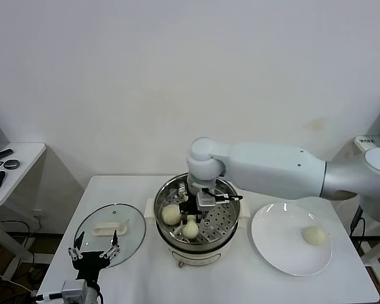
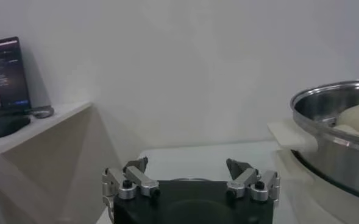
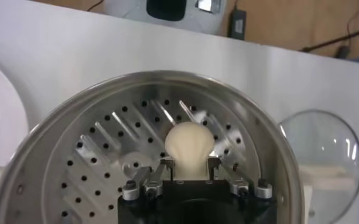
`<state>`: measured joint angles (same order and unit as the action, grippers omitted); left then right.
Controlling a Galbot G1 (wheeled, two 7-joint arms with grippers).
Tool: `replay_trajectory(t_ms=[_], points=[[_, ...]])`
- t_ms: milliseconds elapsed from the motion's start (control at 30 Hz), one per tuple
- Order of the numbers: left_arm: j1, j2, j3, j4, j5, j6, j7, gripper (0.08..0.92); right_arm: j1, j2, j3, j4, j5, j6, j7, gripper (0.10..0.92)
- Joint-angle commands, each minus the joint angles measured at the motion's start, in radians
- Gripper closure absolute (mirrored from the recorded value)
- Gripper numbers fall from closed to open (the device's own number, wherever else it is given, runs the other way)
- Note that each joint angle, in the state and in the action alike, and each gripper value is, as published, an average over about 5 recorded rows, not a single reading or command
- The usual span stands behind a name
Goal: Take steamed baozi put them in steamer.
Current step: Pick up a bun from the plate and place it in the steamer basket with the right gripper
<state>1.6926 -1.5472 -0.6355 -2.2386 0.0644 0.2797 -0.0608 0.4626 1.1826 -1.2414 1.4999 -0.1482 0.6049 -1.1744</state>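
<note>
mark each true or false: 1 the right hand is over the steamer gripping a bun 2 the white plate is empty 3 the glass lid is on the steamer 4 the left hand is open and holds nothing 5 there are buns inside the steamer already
1. True. The right hand is over the steamer, shut on a baozi just above the perforated tray.
2. False. One baozi lies on the white plate.
3. False. The glass lid lies flat on the table, on the steamer's left.
4. True. The left hand is open and empty, near the lid at the table's front edge.
5. True. In the head view, two buns sit on the tray near the right hand.
</note>
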Motion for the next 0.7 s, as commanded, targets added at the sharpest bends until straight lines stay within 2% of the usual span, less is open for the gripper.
replay_trajectory(t_ms=[33,200,533,700], points=[[-0.003,0.001,-0.002,0.000,-0.003,0.002,0.001,0.177,-0.006,0.029,-0.033,0.004,-0.022,0.019,0.002,0.652],[-0.004,0.000,-0.002,0.002,-0.004,0.002,0.003,0.177,0.008,0.019,-0.040,0.012,-0.017,0.008,-0.002,0.625],[-0.015,-0.005,0.004,0.010,-0.002,0.002,0.005,0.177,0.066,-0.023,-0.007,0.045,0.014,-0.026,-0.014,0.345],[-0.015,-0.006,0.005,0.016,-0.002,0.002,0.006,0.177,0.129,-0.107,0.004,0.093,0.080,-0.050,-0.026,0.229]])
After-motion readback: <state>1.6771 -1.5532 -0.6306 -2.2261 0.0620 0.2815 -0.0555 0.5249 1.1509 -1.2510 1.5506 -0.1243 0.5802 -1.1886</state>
